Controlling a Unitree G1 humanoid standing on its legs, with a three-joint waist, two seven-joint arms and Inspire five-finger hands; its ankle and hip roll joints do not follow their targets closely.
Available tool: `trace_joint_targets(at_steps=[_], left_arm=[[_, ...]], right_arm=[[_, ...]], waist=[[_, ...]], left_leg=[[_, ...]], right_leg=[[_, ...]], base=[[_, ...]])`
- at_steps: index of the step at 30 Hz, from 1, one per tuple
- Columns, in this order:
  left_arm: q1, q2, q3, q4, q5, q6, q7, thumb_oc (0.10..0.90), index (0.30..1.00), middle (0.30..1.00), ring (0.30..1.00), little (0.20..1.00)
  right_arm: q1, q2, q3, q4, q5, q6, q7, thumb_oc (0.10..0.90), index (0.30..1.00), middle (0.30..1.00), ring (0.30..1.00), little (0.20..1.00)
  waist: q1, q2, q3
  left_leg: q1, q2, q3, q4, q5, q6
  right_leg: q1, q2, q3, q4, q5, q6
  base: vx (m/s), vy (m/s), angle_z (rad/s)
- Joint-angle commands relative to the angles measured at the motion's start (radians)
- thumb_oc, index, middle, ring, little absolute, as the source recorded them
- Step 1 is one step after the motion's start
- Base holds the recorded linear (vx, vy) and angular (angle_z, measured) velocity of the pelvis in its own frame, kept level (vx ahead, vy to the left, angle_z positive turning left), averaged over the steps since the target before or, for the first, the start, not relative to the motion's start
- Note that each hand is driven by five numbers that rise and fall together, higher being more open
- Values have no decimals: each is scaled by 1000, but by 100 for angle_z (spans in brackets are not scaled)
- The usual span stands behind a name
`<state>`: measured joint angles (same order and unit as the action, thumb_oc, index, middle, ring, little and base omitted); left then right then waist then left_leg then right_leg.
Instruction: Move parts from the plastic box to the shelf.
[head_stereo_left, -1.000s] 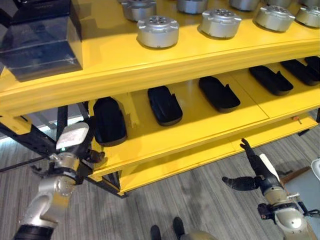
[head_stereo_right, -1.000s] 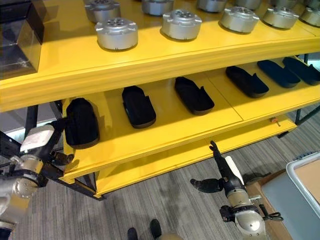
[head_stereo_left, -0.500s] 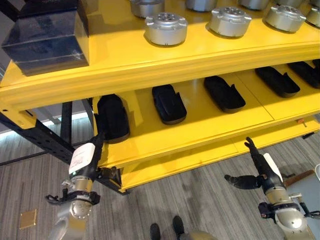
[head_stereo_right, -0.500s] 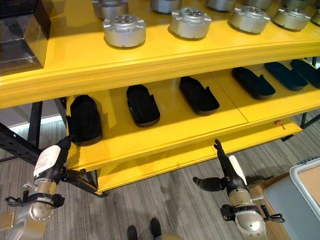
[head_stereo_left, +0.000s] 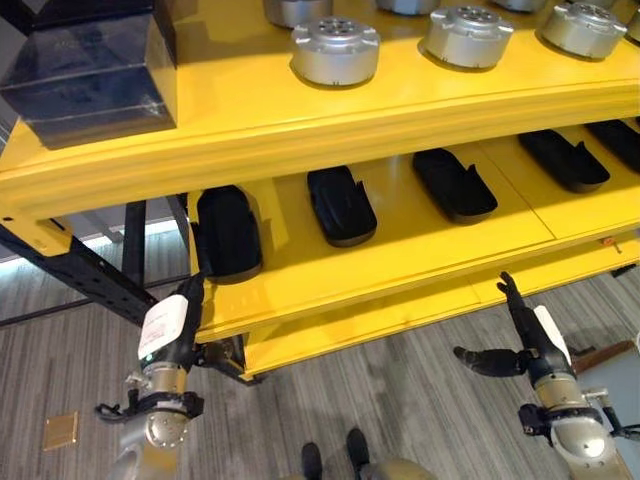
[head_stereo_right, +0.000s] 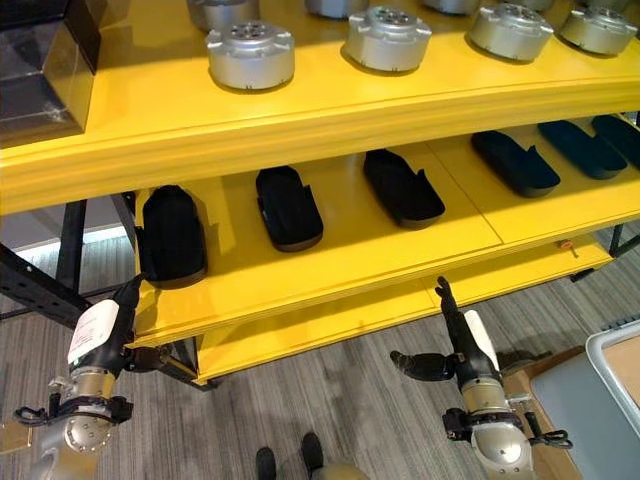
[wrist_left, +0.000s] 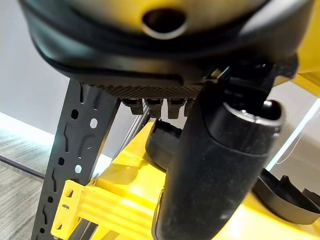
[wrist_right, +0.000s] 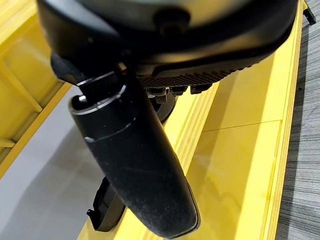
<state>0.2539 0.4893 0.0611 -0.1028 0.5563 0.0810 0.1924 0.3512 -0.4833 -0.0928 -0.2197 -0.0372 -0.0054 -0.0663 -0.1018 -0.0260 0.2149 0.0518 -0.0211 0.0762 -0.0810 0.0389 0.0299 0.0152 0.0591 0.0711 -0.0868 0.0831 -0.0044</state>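
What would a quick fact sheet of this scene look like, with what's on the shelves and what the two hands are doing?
Top shelf: round silver parts, dark box at its left end
Middle shelf: row of black parts
Left hand: open, empty, by the middle shelf's left front corner
Right hand: open, empty, in front of the shelf's lower edge
Floor: grey planks

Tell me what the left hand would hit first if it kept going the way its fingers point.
Probably the leftmost black oblong part on the yellow lower shelf; the left hand points up at it, though depth is unclear.
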Motion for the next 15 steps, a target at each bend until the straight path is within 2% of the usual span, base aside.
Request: trace_joint_targets(at_steps=[1, 15], left_arm=[[-85, 61, 40, -3, 18, -37, 97, 900, 1000, 1000, 1000, 1000], [-118, 64, -69, 9, 53, -56, 68, 900, 1000, 1000, 1000, 1000]], right_arm=[[-59, -40, -63, -85, -15, -90, -62, 900, 1000, 1000, 1000, 1000], [-55, -45, -51, -89, -13, -101, -89, 900, 1000, 1000, 1000, 1000]], waist=[[4, -42, -42], [-1, -42, -31]], left_leg=[[29, 0, -37, 4, -51, -10], [20, -4, -36, 7, -50, -6]], right_leg=[[19, -73, -43, 43, -72, 63], [9, -76, -40, 48, -70, 67]], base=[[0, 0, 0], [0, 0, 0]])
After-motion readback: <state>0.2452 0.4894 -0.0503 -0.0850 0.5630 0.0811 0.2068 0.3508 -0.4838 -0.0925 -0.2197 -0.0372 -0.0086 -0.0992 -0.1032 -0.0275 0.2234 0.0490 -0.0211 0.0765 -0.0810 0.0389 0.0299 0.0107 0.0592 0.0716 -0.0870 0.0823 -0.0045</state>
